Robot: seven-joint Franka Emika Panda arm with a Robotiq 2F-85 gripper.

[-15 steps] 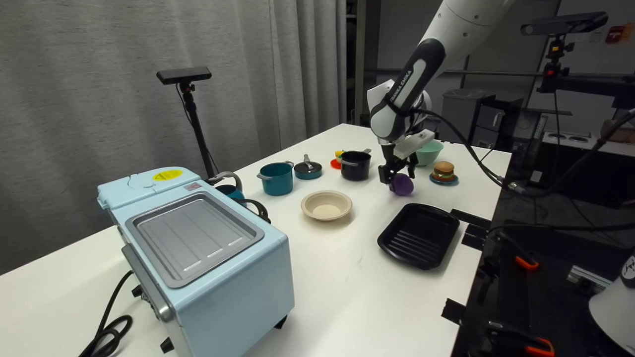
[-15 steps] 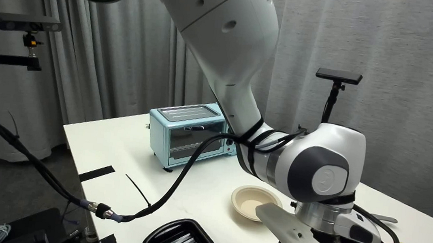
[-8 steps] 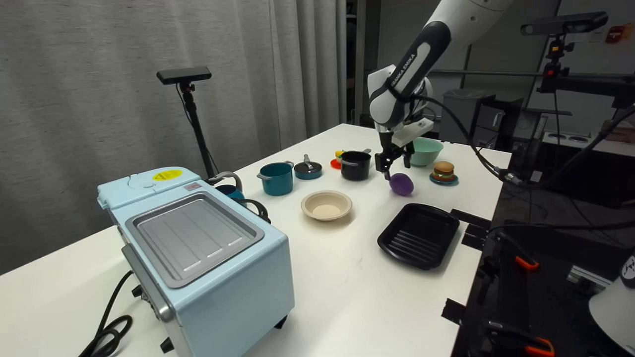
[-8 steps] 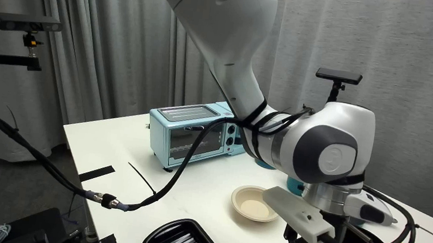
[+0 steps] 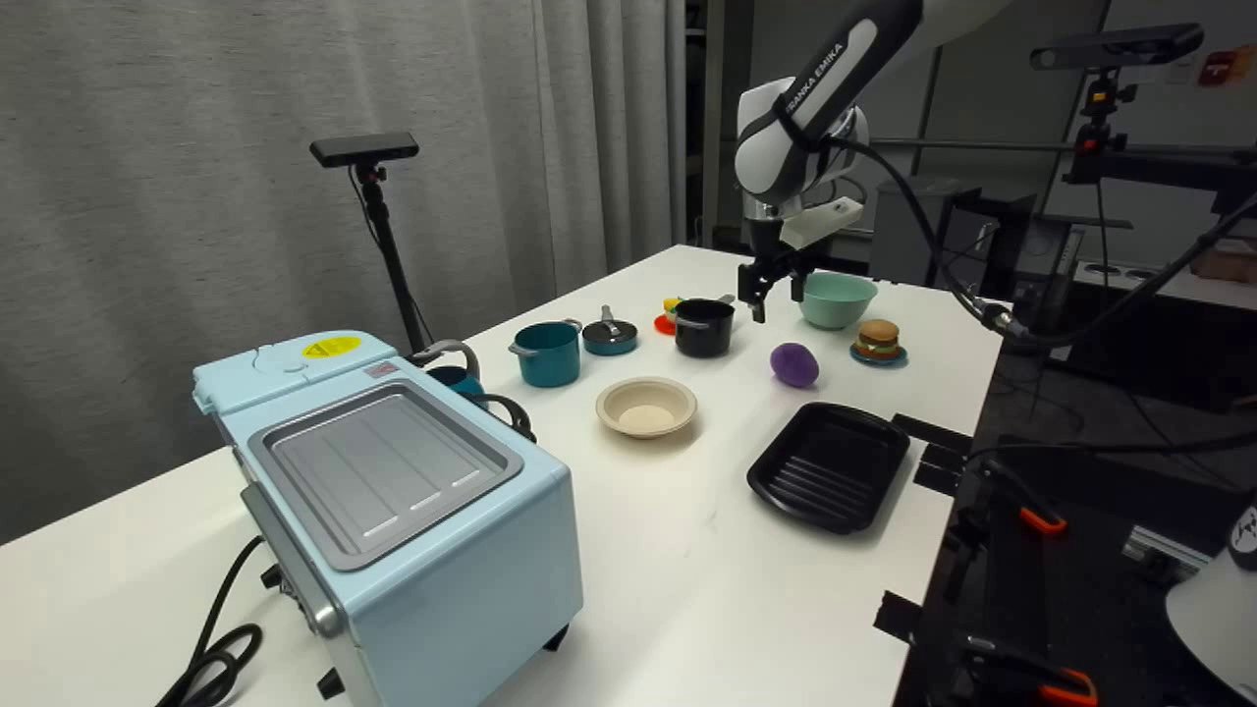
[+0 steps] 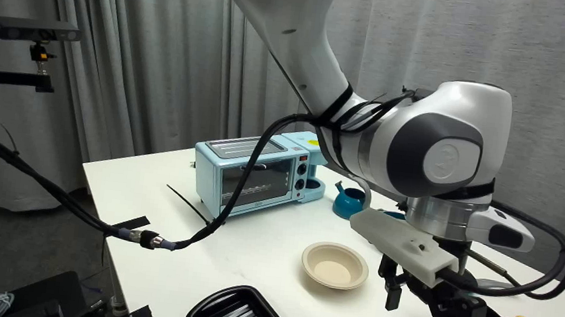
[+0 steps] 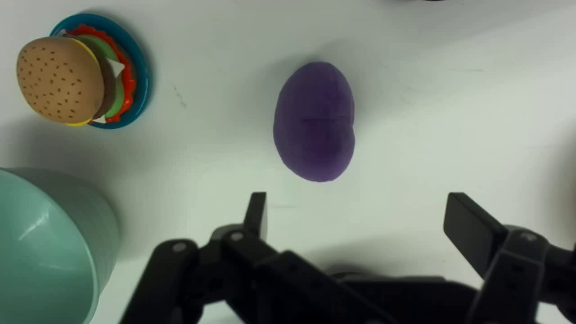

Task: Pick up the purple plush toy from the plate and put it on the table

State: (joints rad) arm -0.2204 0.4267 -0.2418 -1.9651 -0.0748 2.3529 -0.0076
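Observation:
The purple plush toy (image 5: 794,364) lies on the white table (image 5: 668,550), between the black pot and the burger. It also shows in the wrist view (image 7: 315,121), ahead of the fingertips; it does not show in the exterior view with the arm up close. The beige plate (image 5: 648,419) holds nothing; it also shows in the other camera's exterior view (image 6: 333,269). My gripper (image 5: 778,302) is open and empty, above the table and behind the toy, apart from it. In the wrist view my gripper (image 7: 357,200) has its fingers wide apart with bare table between them.
A green bowl (image 5: 837,300) stands close beside my gripper, also in the wrist view (image 7: 45,252). A toy burger (image 5: 877,339) sits on a small blue plate. Nearby are a black pot (image 5: 703,334), a black ridged tray (image 5: 830,471), a teal pot (image 5: 547,355) and a toaster oven (image 5: 393,491).
One second ago my gripper was down at the toy. It has risen clear, moving slightly back. The toy stays on the table, tipped a little.

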